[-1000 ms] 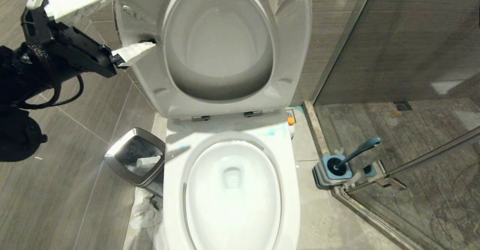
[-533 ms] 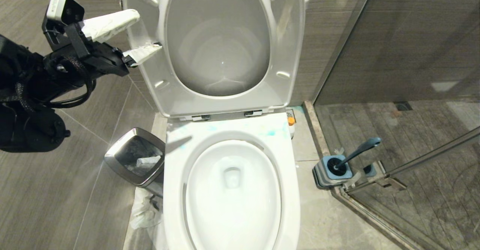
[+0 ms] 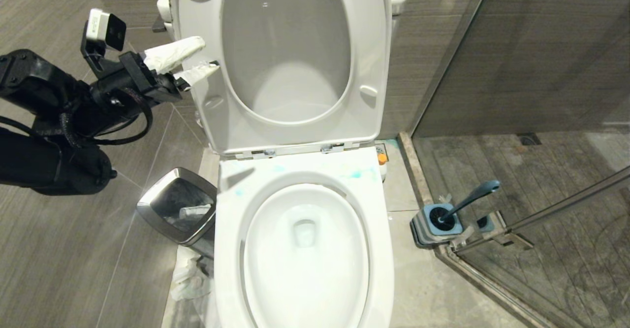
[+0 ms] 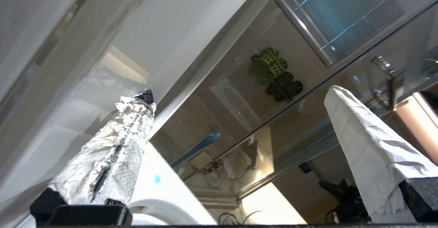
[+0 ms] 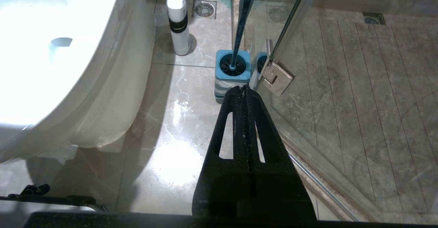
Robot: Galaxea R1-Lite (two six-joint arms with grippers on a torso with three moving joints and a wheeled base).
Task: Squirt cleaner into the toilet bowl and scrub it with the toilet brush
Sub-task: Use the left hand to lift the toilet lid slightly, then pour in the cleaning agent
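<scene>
Progress was early: prep only. Far left, left gripper [image 3: 189,61] had its cloth-wrapped jaws spread wide and empty, one fingertip against the left edge of the raised white plastic seat and lid [image 3: 295,136], which stood upright. Square steel bin [image 3: 178,212] sat on the floor left of the toilet. Centre, oval white glossy ceramic toilet bowl [image 3: 231,269] lay exposed; only faint turquoise-blue cleaner smears [image 3: 357,174] showed on its far rim, none pooled inside. Right, white cleaner bottle with orange cap [image 5: 178,19] stood untouched beside the bowl. Slate-blue curved toilet brush [image 3: 467,200] sat in its square blue-grey holder [image 3: 435,227]. Right gripper [image 5: 243,89] hung near it, jaws closed, empty. Squirting and scrubbing both remained, I judged.
</scene>
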